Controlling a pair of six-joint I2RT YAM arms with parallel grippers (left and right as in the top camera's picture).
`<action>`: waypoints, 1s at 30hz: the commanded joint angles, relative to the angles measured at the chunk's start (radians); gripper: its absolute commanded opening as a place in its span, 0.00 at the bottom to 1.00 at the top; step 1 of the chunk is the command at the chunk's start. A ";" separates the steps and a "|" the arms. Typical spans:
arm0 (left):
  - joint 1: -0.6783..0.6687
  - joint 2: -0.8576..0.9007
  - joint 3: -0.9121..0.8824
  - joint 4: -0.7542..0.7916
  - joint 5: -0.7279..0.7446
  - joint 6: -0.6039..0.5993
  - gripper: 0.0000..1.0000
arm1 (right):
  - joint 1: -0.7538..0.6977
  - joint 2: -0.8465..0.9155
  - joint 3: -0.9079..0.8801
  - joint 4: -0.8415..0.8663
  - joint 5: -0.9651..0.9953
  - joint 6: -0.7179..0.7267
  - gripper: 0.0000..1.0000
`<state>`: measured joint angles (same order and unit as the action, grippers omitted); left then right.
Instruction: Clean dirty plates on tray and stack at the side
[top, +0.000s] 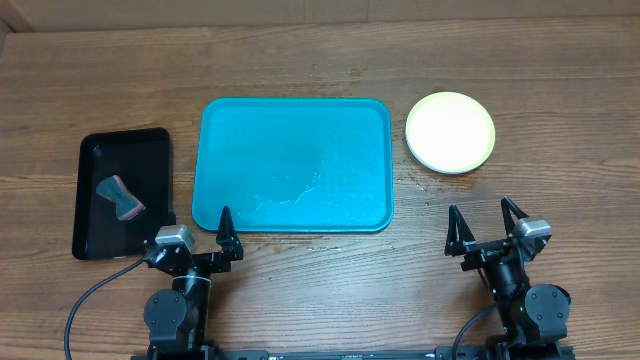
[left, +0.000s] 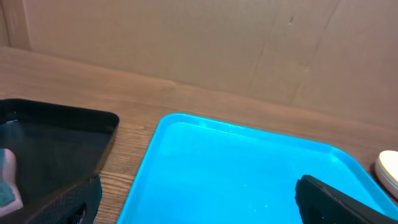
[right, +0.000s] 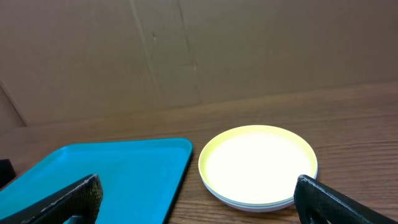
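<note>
The turquoise tray (top: 295, 165) lies in the middle of the table with nothing on it but a few wet specks; it also shows in the left wrist view (left: 236, 174) and the right wrist view (right: 106, 174). The plates (top: 450, 132) sit in one stack on the table right of the tray, yellow-green on top, paler rims showing beneath in the right wrist view (right: 258, 165). My left gripper (top: 200, 245) is open and empty at the tray's near left corner. My right gripper (top: 485, 232) is open and empty, nearer than the plate stack.
A black tray (top: 95, 160) stands left of the turquoise tray and holds a small sponge (top: 120, 197); its corner shows in the left wrist view (left: 56, 149). A cardboard wall (right: 199, 50) lines the table's far edge.
</note>
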<state>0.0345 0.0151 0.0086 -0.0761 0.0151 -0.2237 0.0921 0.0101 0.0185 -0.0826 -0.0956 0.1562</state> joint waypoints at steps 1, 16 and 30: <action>0.003 -0.012 -0.004 -0.002 -0.019 0.045 1.00 | -0.004 -0.007 -0.010 0.005 0.013 -0.008 1.00; 0.003 -0.012 -0.004 -0.003 -0.011 0.161 1.00 | -0.004 -0.006 -0.010 0.005 0.013 -0.008 1.00; -0.002 -0.012 -0.004 -0.002 -0.009 0.104 1.00 | -0.004 -0.006 -0.010 0.005 0.013 -0.008 1.00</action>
<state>0.0345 0.0151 0.0086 -0.0769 0.0113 -0.0711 0.0921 0.0101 0.0185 -0.0822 -0.0959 0.1558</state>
